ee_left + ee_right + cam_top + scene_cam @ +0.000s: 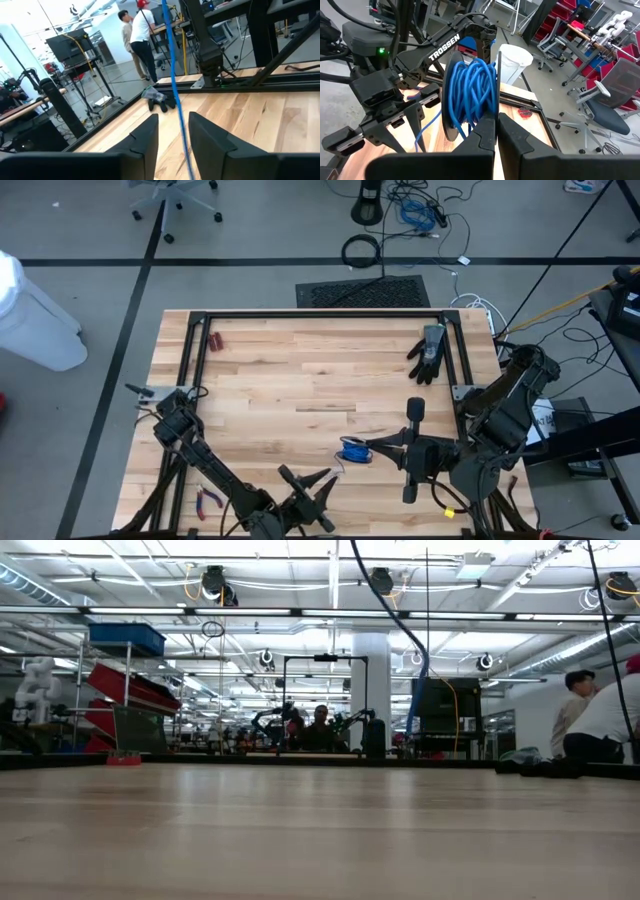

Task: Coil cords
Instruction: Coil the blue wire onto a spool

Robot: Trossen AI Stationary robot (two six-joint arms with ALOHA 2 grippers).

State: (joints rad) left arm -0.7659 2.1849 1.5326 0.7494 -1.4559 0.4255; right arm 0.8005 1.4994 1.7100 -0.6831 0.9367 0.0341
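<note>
The cords are one thin blue cable. Most of it is wound into a coil (470, 90) (352, 450) over the table's near middle, with my right gripper (496, 125) (372, 447) shut on it. One loose strand (176, 85) runs from the coil, slack, between the fingers of my left gripper (173, 122) (318, 478), which points level near the front edge. Its fingers stand apart on either side of the strand and are open. The low view shows neither gripper. My right gripper pinches the lower rim of the coil's black spool between its two fingers. The fingers come in about level from the table's right side. The coil stands upright above them, clear of the table, and a strand (427, 125) trails off it toward my left gripper.
A black glove (428, 352) (161, 102) lies at the far right of the table. Small red-handled pliers (208, 502) lie near the front left, and a small red thing (216, 340) at the far left. A black frame rail (320, 315) runs around the tabletop.
</note>
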